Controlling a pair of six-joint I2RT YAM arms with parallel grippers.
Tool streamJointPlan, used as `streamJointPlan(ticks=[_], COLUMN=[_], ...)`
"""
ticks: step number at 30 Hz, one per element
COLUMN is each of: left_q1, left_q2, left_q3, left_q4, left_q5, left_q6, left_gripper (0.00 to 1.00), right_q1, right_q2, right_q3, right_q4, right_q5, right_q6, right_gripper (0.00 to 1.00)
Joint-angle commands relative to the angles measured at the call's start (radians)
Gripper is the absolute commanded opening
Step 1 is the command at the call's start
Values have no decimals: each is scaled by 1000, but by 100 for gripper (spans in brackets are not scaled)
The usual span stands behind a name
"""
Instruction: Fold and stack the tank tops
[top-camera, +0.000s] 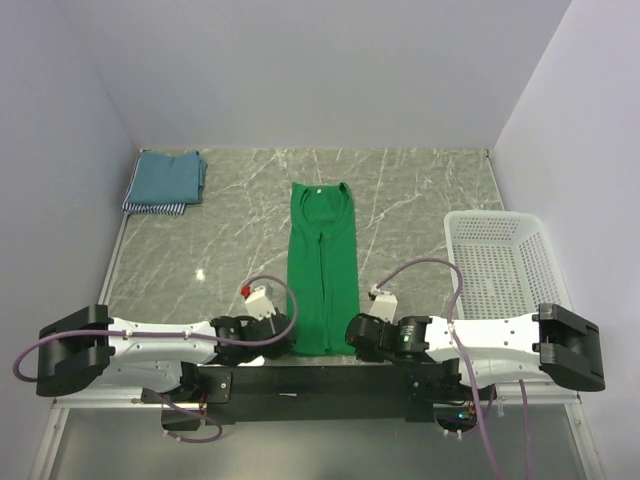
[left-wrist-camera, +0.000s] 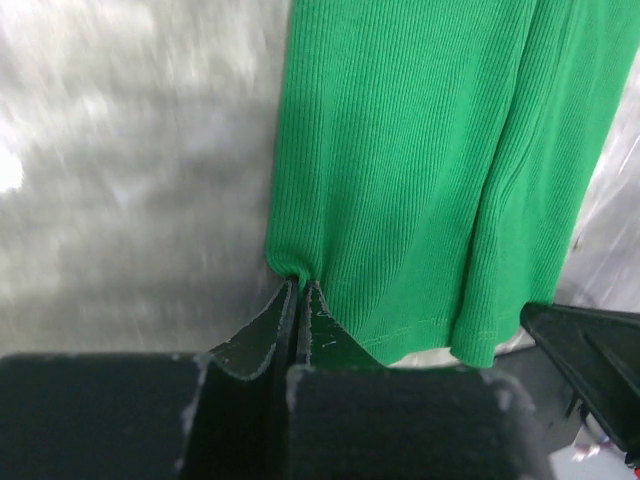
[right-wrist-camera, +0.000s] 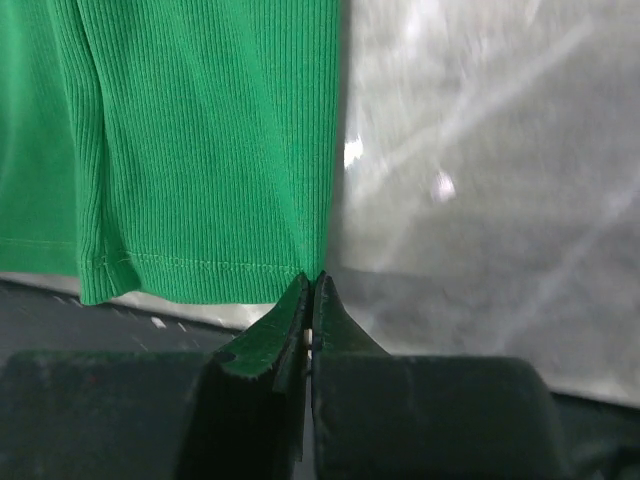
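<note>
From above, the green top (top-camera: 322, 270) is lying on the table (top-camera: 200, 265) between your two pincers. Its long axis is running straight away from them, neckline at the far end. The left pincer (top-camera: 285, 330) and right pincer (top-camera: 357, 333) are each sitting at a near hem corner, equally close. Far beyond the left pincer, the teal top (top-camera: 165, 178) is resting folded on the striped top (top-camera: 155, 208). Past the right pincer, the basket (top-camera: 497, 222) is showing no clothing inside.

Left wrist view: the left pincer (left-wrist-camera: 300, 290) is clamping shut on the puckered hem corner.

Right wrist view: the right pincer (right-wrist-camera: 312, 285) is closed tight, seemingly nipping the opposite corner.
</note>
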Motion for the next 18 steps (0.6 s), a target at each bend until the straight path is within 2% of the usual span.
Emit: streamJointPlan(ticks=[1, 7, 12, 18], left_q1=[-83, -109, -105, -43], left_q2=[21, 10, 4, 30], left_q3=[26, 53, 104, 162], left_q4=[-167, -217, -224, -192], left_q5=[-43, -73, -121, -129], left_q6=[-130, -147, -121, -37], left_gripper=[1, 1, 1, 0], right_q1=[62, 78, 68, 18], right_q2=[-28, -63, -39, 7], right_q3=[42, 68, 159, 257], right_q4=[-164, -212, -267, -256], right_q5=[89, 130, 191, 234], right_q6=[89, 103, 75, -8], right_gripper=[0, 0, 0, 0])
